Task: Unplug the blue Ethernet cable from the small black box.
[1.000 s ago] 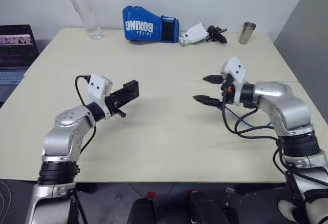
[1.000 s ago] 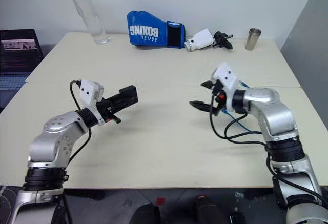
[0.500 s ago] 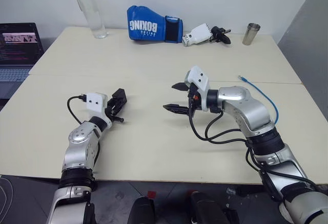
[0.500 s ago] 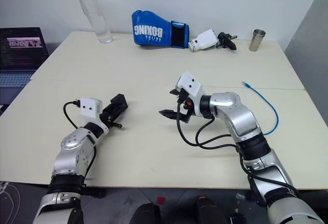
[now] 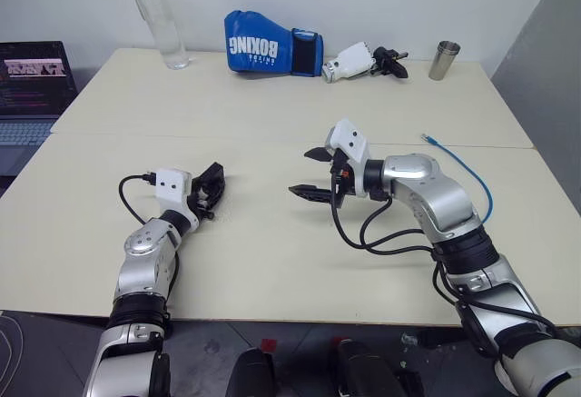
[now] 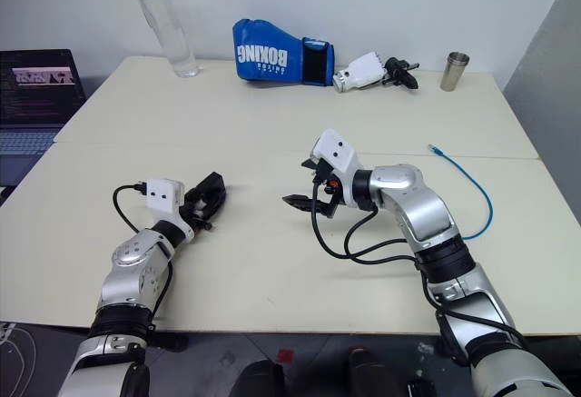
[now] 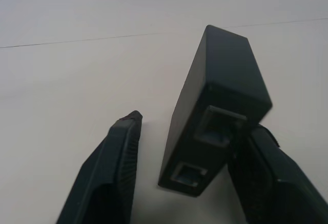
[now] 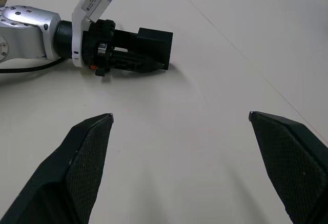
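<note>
The small black box (image 7: 215, 96) stands on its narrow edge on the table between the fingers of my left gripper (image 5: 213, 185), its two ports empty. That gripper is open: one finger (image 7: 115, 162) stands clear of the box, the other (image 7: 266, 172) is against it. The blue Ethernet cable (image 5: 478, 182) lies loose in a curve on the table's right side, its clear plug (image 5: 426, 138) free. My right gripper (image 5: 301, 172) hovers open and empty over the middle of the table, pointing at the box (image 8: 154, 42).
Along the table's far edge stand a clear bottle (image 5: 154, 11), a blue boxing glove (image 5: 268, 44), a spare white and black gripper (image 5: 363, 59) and a metal cup (image 5: 442, 59). A laptop (image 5: 32, 79) sits off the table's left side.
My left hand has sunk to the table with the box, and its fingers have opened off it. My right gripper has swung in toward the middle. The camera view has shifted too.
</note>
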